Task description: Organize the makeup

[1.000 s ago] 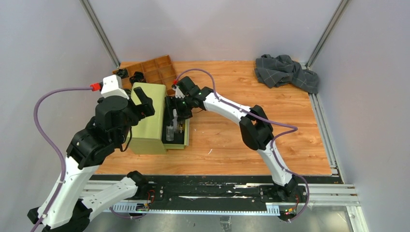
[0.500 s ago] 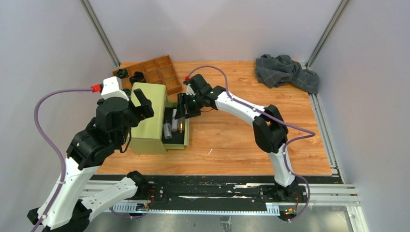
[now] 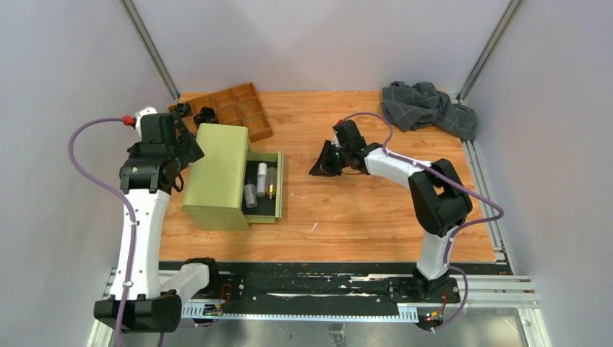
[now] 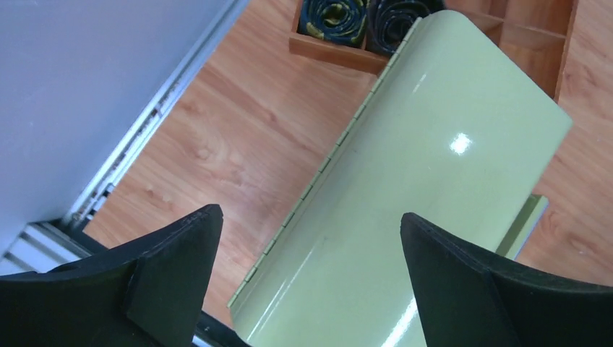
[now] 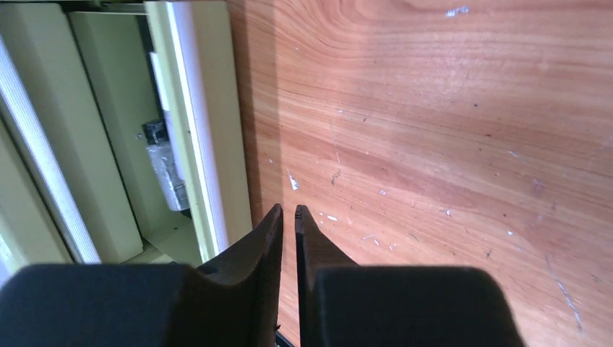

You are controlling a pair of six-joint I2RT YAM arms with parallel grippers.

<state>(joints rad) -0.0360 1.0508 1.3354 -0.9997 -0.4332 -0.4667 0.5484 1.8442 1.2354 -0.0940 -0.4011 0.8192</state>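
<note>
The open green box (image 3: pixel 217 173) stands left of centre, its drawer pulled out. In its black-lined tray lie makeup items: a clear tube (image 3: pixel 249 195), a white tube (image 3: pixel 261 178) and a golden bottle (image 3: pixel 271 182). My right gripper (image 3: pixel 318 168) hangs over bare wood right of the box, shut on nothing. The right wrist view shows those jaws (image 5: pixel 288 211) pressed together, with the box wall (image 5: pixel 209 144) and the clear tube (image 5: pixel 165 170) to their left. My left gripper (image 3: pixel 186 143) is at the lid's far left corner. In the left wrist view it (image 4: pixel 311 224) is wide open above the lid (image 4: pixel 434 181).
A wooden compartment organizer (image 3: pixel 242 108) sits behind the box, with dark rolled items (image 3: pixel 194 112) at its left end; these (image 4: pixel 332 14) also show in the left wrist view. A grey checked cloth (image 3: pixel 426 105) lies at the back right corner. Walls close off three sides.
My right gripper has left the box tray, moved right over the wood and shut; the makeup items now lie flat in the tray. My left arm has swung back to the far left.
</note>
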